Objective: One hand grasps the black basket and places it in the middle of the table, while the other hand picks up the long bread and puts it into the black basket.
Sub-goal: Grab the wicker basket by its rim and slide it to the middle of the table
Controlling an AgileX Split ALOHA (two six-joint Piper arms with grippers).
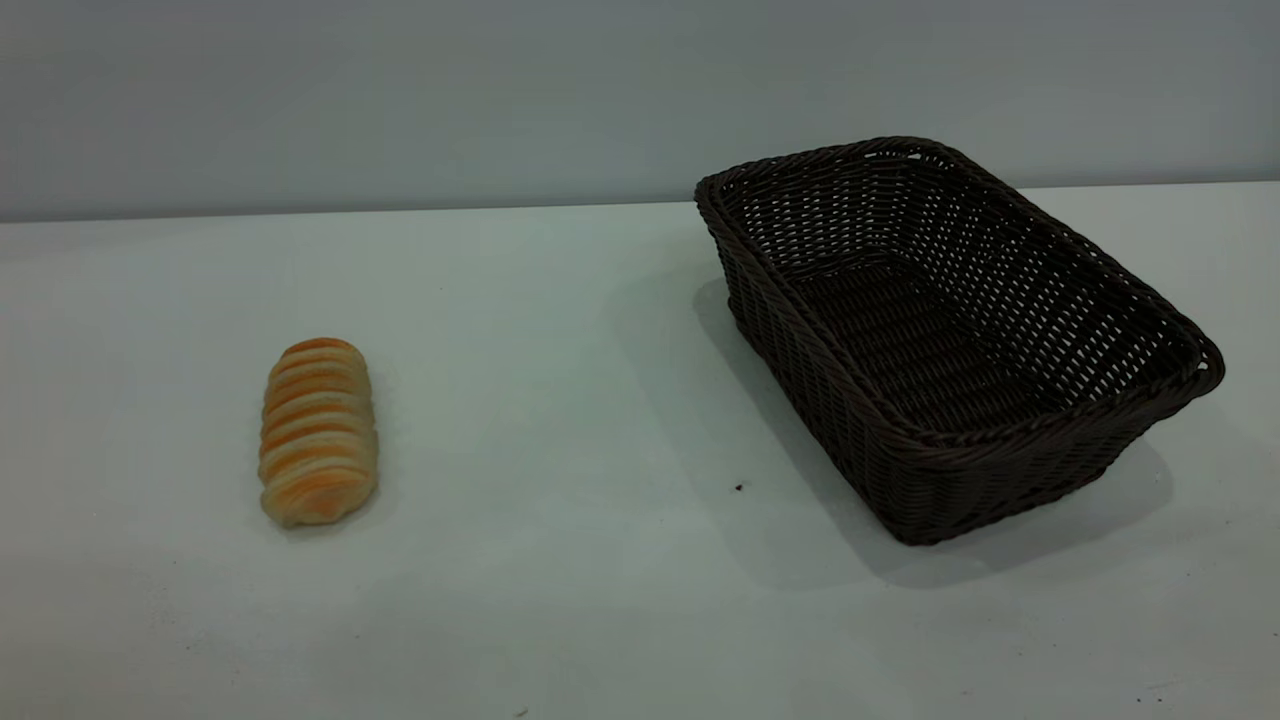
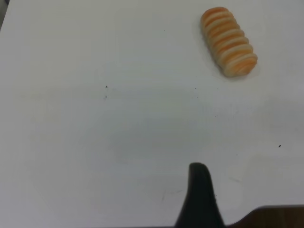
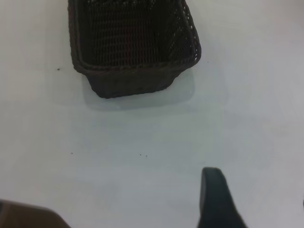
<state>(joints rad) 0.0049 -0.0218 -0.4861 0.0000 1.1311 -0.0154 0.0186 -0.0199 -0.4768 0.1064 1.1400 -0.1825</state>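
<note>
The black basket (image 1: 950, 340) stands empty on the right half of the table (image 1: 560, 330), set at an angle; it also shows in the right wrist view (image 3: 133, 45). The long bread (image 1: 318, 432) lies on the table at the left, and shows in the left wrist view (image 2: 229, 41). Neither arm shows in the exterior view. My left gripper (image 2: 251, 190) hangs over bare table well short of the bread, with one black finger (image 2: 199, 194) in view, open and empty. My right gripper (image 3: 259, 194) hangs over bare table short of the basket, open and empty.
A plain grey wall runs behind the table's far edge. A few tiny dark specks (image 1: 738, 487) dot the surface between bread and basket. A brown strip past the table's edge (image 2: 270, 217) shows in the left wrist view.
</note>
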